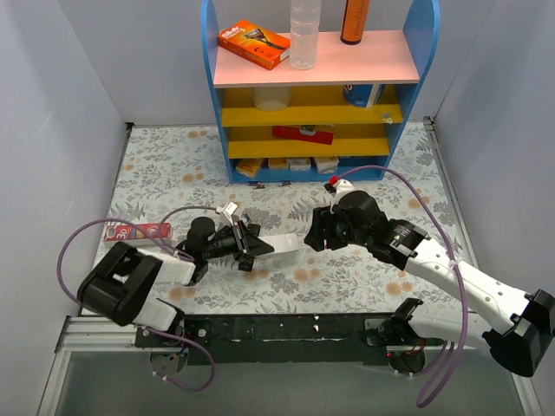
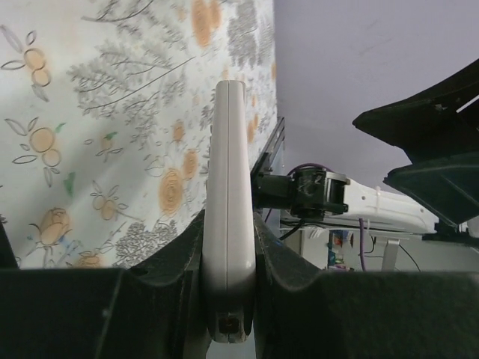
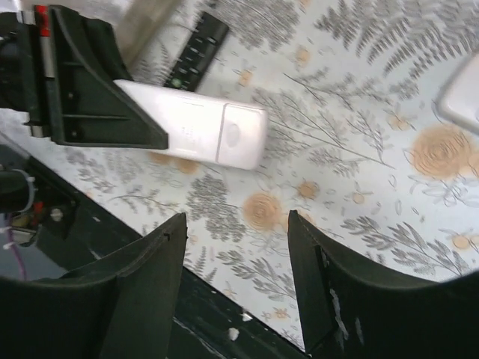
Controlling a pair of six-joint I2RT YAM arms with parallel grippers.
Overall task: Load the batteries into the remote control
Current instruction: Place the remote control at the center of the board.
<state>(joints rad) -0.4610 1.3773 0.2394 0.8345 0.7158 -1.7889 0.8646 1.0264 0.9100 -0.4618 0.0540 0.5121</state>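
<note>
The left gripper [image 1: 245, 246] is clenching the white remote control [image 1: 279, 244], its faint printing unreadable; the right gripper [image 3: 238, 226] is hovering released near its free end.

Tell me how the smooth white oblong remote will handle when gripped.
The smooth white oblong remote looks rigid: it juts straight from the left gripper without sagging. Its glossy rounded sides may slip in that grip. Likely light, being held by one end.

Floral table [image 1: 286, 288] carries a shelf unit [image 1: 373, 61] and red packet [image 1: 139, 231].
</note>
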